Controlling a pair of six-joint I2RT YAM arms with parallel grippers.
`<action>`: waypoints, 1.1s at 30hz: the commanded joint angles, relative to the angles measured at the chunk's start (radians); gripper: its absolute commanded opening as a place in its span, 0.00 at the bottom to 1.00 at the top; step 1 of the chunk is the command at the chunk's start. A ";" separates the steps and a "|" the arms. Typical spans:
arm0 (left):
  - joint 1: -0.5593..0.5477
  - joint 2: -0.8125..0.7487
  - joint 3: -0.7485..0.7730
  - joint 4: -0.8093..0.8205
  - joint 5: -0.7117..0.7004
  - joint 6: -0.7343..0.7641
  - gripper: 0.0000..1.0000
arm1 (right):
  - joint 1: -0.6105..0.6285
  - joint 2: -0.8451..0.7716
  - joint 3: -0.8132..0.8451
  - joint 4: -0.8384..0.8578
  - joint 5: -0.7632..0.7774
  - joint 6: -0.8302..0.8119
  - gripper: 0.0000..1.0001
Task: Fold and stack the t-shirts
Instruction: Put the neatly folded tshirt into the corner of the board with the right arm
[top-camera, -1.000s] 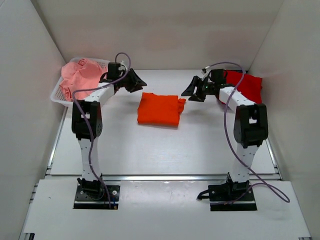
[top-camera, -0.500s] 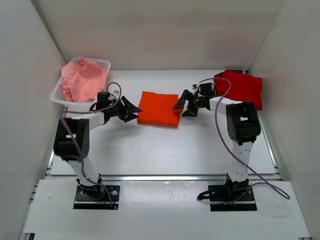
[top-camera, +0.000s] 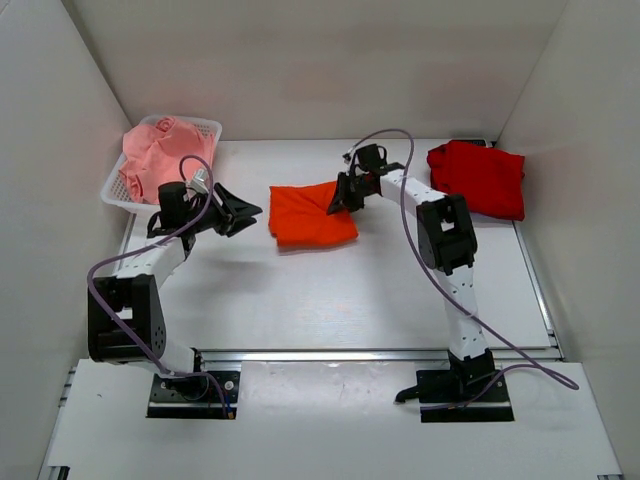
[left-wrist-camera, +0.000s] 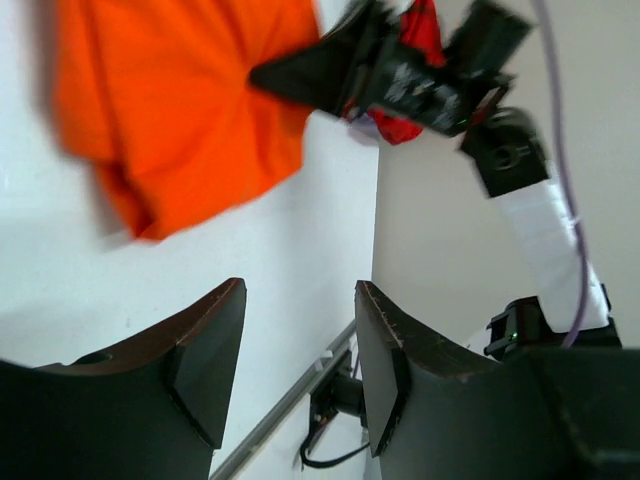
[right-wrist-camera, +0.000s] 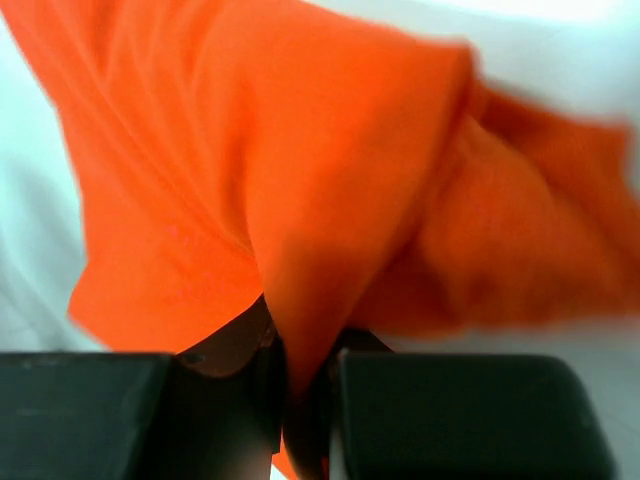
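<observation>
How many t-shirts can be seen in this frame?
3. An orange one at the centre, pinched by the right tool; a red one at the far right; a pink one heaped in the white basket, far left. More could be hidden beneath it.

Right wrist view: orange t-shirt (right-wrist-camera: 250, 180) blurred, cut off at top and left edges; cloth fold hides right gripper (right-wrist-camera: 302, 395) fingertips. Left wrist view: red t-shirt (left-wrist-camera: 424, 30) mostly hidden behind right gripper. Top view: pink t-shirt (top-camera: 160, 155) covers most of basket (top-camera: 207, 127).

Right gripper (top-camera: 335, 206) now, seemingly, on t-shirt (top-camera: 303, 222)
</observation>
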 joint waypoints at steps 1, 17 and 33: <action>-0.021 -0.023 -0.047 0.037 0.041 -0.016 0.58 | -0.063 -0.121 0.090 -0.233 0.316 -0.294 0.00; -0.069 0.060 -0.067 0.081 0.028 -0.009 0.57 | -0.581 -0.373 0.212 -0.230 0.224 -0.578 0.00; -0.093 0.095 -0.024 0.001 -0.014 0.036 0.58 | -0.749 -0.014 0.546 -0.307 0.299 -0.618 0.07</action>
